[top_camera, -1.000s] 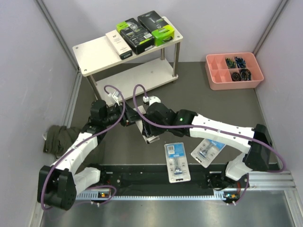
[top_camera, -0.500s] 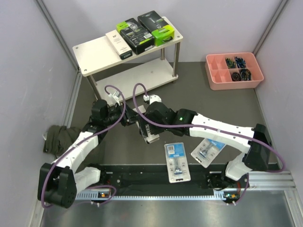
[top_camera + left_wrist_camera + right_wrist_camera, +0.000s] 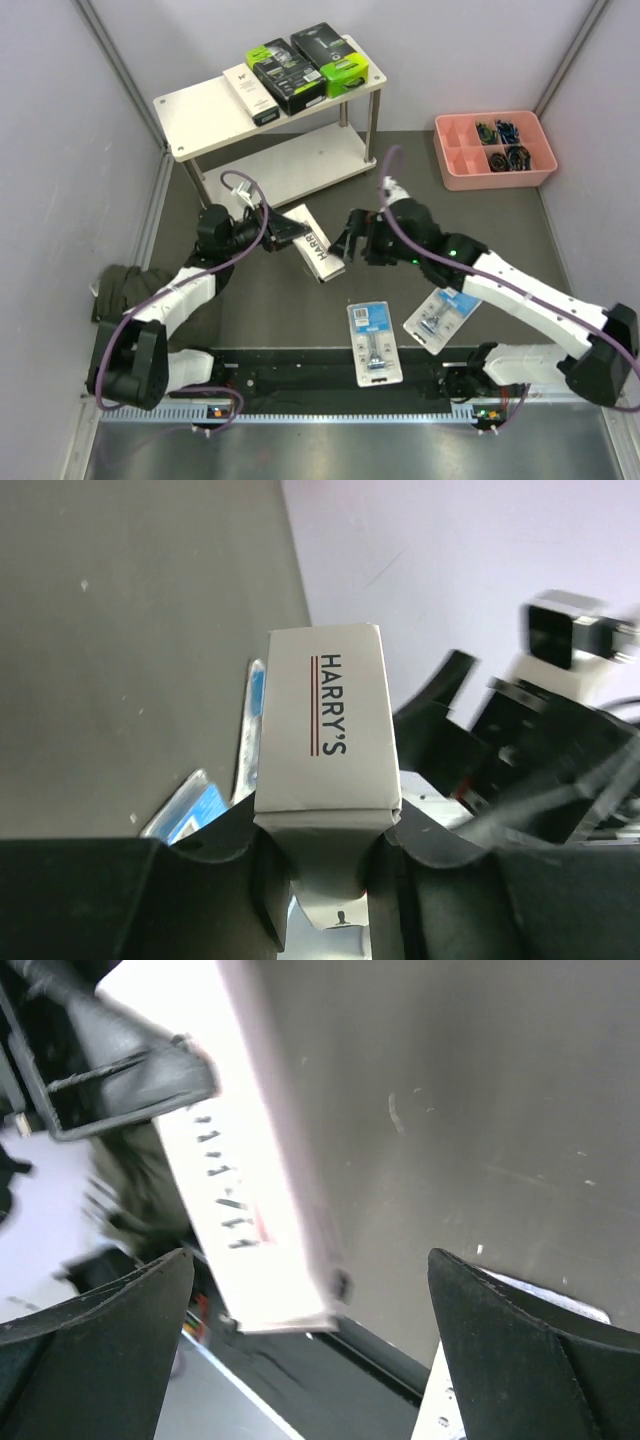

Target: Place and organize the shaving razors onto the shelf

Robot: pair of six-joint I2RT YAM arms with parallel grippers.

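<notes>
My left gripper (image 3: 281, 232) (image 3: 325, 885) is shut on one end of a slim white "Harry's" box (image 3: 314, 245) (image 3: 328, 730) and holds it above the table. The box's far end (image 3: 240, 1195) lies just in front of my right gripper (image 3: 347, 243) (image 3: 310, 1360), which stands wide open with nothing between its fingers. Two blue-card blister packs (image 3: 373, 342) (image 3: 438, 317) lie flat near the front edge. The shelf (image 3: 200, 112) stands at the back left. On its top board lie another white box (image 3: 250, 95) and two black-and-green packs (image 3: 284, 75) (image 3: 330, 58).
A pink compartment tray (image 3: 450, 168) with small dark items sits at the back right. A dark cloth (image 3: 115, 292) lies by the left wall. The two arms face each other closely over the middle of the table.
The right gripper opened, let go of the white box and drew back to the right. The left gripper closed on the box and now holds it alone.
</notes>
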